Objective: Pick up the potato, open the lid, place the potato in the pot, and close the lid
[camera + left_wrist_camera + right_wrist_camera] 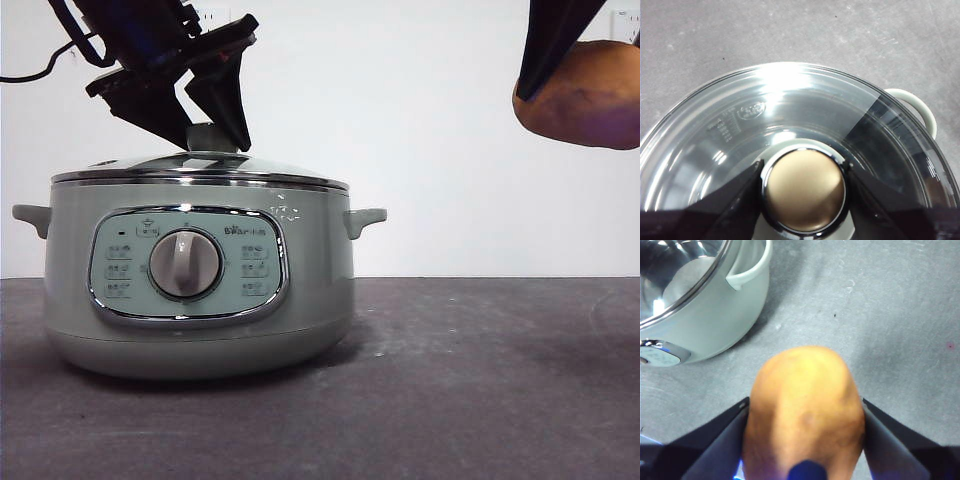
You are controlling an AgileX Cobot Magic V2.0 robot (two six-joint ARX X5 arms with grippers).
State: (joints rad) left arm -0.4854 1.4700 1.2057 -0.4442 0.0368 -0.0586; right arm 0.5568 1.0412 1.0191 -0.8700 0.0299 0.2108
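The sage-green pot [320,280] stands on the left of the dark table with the glass lid [130,166] resting on its steel rim. My left gripper [804,175] comes down from the upper left, its two black jaws pressed against either side of the lid's knob [805,192]. In the front view that knob [207,137] shows between the jaws. High at the right edge, clear of the table, the orange-brown potato [590,95] hangs with my right gripper [805,407] shut on it. From the right wrist, the pot [715,315] lies off to one side of the potato [805,390].
The pot's right side handle [365,220] sticks out toward the middle of the table. Its control panel with the round dial [185,264] faces the front camera. Bare dark tabletop [480,380] stretches to the right of the pot, below the potato.
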